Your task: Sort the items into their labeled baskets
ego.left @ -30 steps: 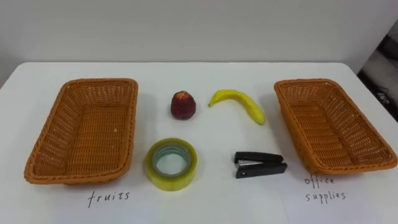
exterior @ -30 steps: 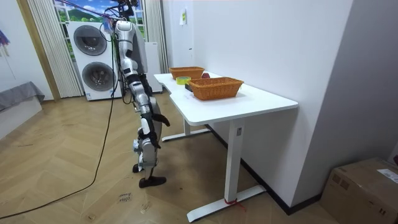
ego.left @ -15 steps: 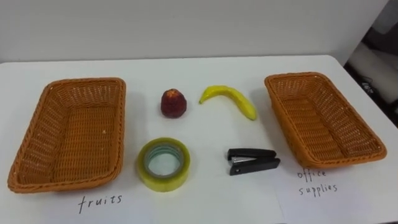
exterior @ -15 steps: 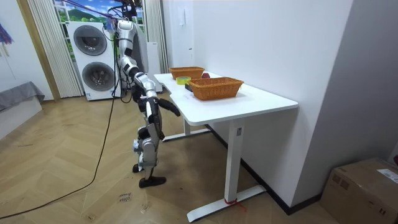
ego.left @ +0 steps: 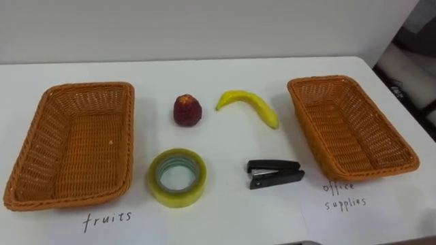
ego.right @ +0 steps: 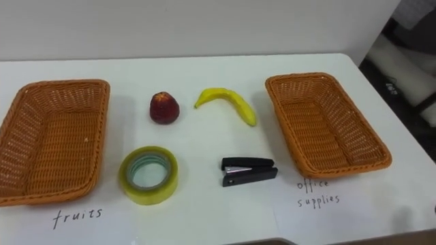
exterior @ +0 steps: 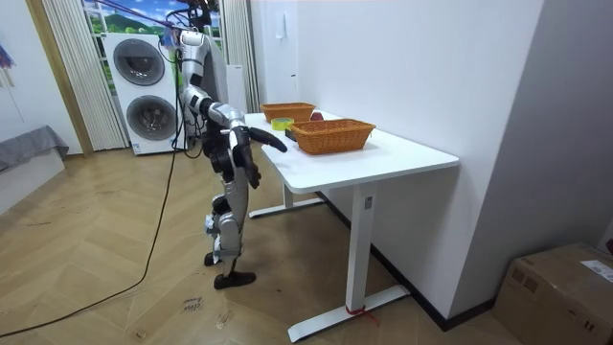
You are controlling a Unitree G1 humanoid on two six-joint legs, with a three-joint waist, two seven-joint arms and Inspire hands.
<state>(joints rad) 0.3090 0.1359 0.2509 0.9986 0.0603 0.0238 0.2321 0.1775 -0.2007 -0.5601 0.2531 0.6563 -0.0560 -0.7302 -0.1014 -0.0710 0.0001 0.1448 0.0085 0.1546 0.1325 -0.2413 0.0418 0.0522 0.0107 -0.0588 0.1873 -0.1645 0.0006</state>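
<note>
Right robot hand [exterior: 281, 145], open, above bench [ego.left: 218, 71] edge; reaching red fruit [ego.left: 187, 111] at tape's [ego.left: 177, 178] 12 o'clock risks dragging tape.

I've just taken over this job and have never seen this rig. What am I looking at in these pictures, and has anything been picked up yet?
This is a two-legged humanoid robot with two arms and grippers. Two pictures come from the stereo camera on its head, looking down at the white table. The third comes from a camera standing in the room and shows the robot at the table's long edge.

On the table, the left basket and the right basket are both empty, each with a handwritten label in front. Between them lie a red fruit, a banana, a tape roll and a black stapler.

Nothing is held; all four lie on the table. In the room view one hand reaches toward the table, open.
</note>
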